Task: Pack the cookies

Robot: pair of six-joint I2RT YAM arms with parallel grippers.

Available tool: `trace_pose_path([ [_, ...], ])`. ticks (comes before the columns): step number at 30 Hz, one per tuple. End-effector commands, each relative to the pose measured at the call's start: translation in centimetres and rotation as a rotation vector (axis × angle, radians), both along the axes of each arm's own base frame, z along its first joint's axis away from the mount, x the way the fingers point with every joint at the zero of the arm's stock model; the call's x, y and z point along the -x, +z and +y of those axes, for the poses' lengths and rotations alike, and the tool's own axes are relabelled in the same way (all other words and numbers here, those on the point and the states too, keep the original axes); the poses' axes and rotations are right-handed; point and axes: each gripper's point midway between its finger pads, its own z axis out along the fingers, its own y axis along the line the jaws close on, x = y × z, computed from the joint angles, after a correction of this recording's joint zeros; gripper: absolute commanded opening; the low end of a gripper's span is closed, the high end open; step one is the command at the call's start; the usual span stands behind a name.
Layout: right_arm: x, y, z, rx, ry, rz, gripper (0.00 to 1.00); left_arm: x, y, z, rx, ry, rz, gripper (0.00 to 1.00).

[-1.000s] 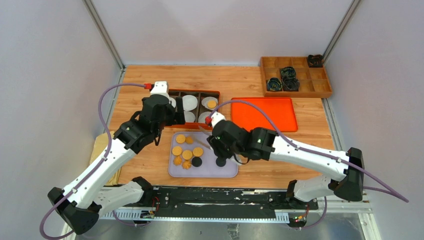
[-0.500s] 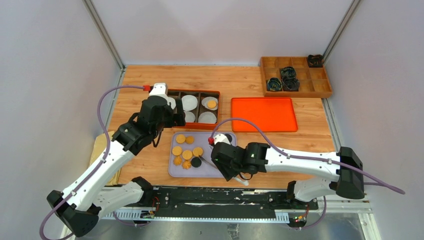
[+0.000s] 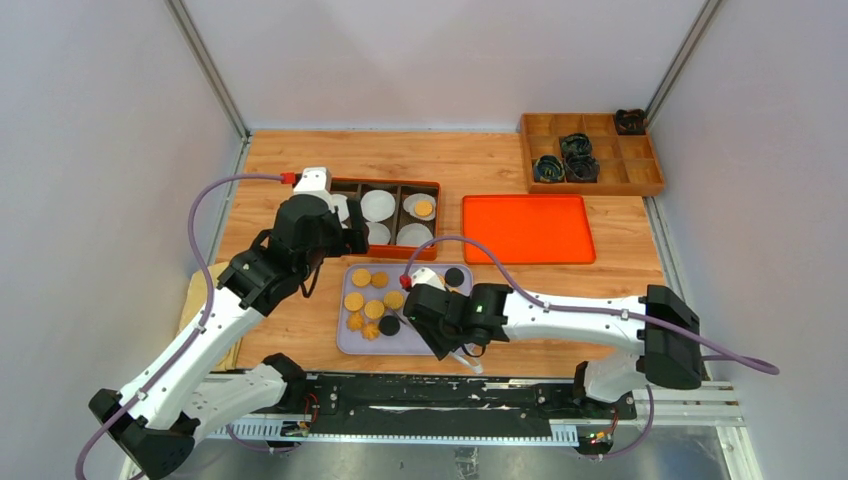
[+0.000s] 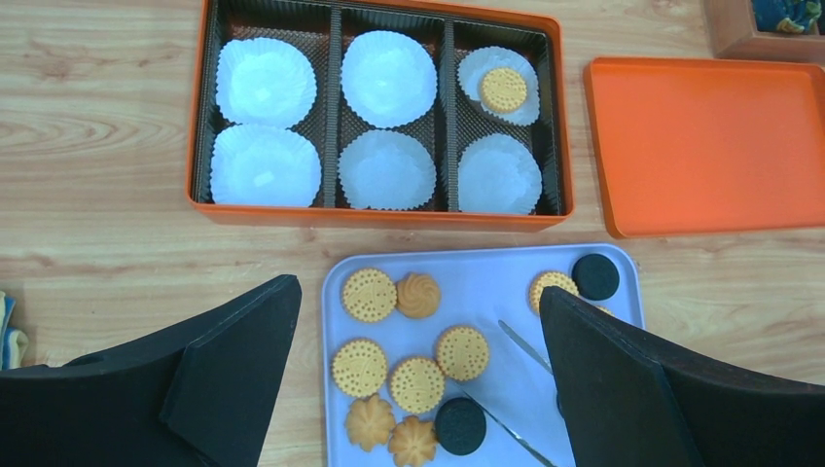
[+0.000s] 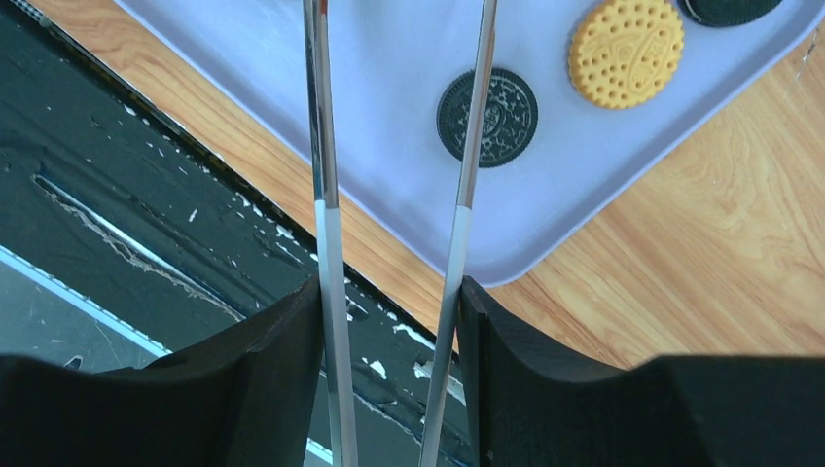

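Observation:
Several cookies (image 3: 372,300), golden, black and flower-shaped, lie on a lavender tray (image 3: 398,346). One golden cookie (image 4: 504,89) sits in a white paper cup in the orange box (image 4: 379,216); the other cups are empty. My left gripper (image 4: 418,292) is open and empty above the orange box's near left part, and it also shows in the top view (image 3: 342,238). My right gripper (image 5: 389,292) is shut on metal tongs (image 5: 319,146), whose arms reach over the tray. One arm crosses a black cookie (image 5: 486,117), and a golden cookie (image 5: 625,51) lies beside it.
An orange lid (image 3: 527,228) lies right of the box. A wooden compartment box (image 3: 590,152) with dark items stands at the back right. A black rail (image 5: 146,175) runs along the near table edge under my right gripper. A folded cloth (image 3: 200,290) lies at the left.
My right arm has swung from the tray's far side toward the near edge, carrying the tongs. The left arm has barely moved.

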Motion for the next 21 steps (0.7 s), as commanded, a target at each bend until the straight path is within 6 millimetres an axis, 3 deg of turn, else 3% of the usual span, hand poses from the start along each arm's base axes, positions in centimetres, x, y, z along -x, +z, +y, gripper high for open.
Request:
trace_pose_path([
  [1, -0.5, 0.6, 1.4, -0.006, 0.023, -0.035, 0.53, 0.2, -0.1, 0.5, -0.005, 0.010, -0.004, 1.00],
  [5, -0.6, 0.3, 2.2, 0.000, 0.038, -0.032, 0.50, 0.2, -0.2, 0.5, -0.006, 0.012, -0.003, 1.00],
  [10, -0.7, 0.4, 2.8, 0.002, 0.045, -0.027, 0.17, 0.3, -0.3, 0.6, -0.011, 0.011, 0.001, 1.00],
  [12, -0.9, 1.0, 2.7, -0.004, 0.038, -0.039, 0.07, 0.4, -0.1, 0.7, -0.009, 0.013, -0.004, 1.00],
  [15, -1.7, 2.9, 2.5, -0.016, 0.030, -0.088, 0.05, 0.5, 0.6, 0.9, -0.002, 0.018, -0.022, 1.00],
  [21, -4.2, 8.6, 2.4, -0.078, 0.016, -0.242, 0.05, 0.5, 2.6, 1.7, -0.008, 0.044, -0.060, 1.00],
])
